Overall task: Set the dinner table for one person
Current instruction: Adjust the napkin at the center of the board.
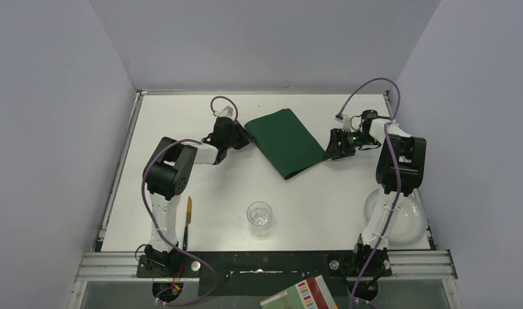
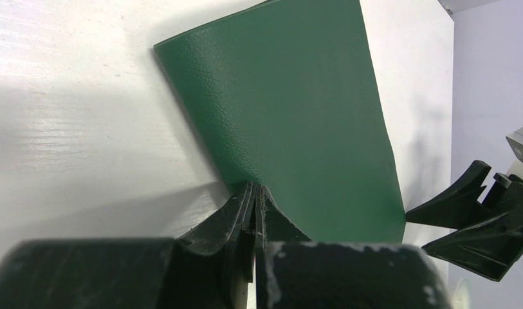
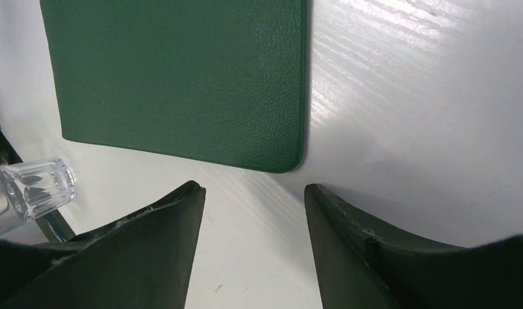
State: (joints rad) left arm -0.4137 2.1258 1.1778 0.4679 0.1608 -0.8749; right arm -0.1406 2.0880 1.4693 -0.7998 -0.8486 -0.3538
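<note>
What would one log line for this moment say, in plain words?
left gripper: shut on placemat edge near one corner | right gripper: open, just short of another corner | glass, knife, plate: untouched on dinner table

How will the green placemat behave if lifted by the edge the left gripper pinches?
Probably floppy: the green placemat is thin and seems to curve up off the dinner table where the left gripper pinches it, so the rest would likely sag or drag. Its grained, leather-like face looks grippy; slipping seems unlikely. Likely light for its spread.
</note>
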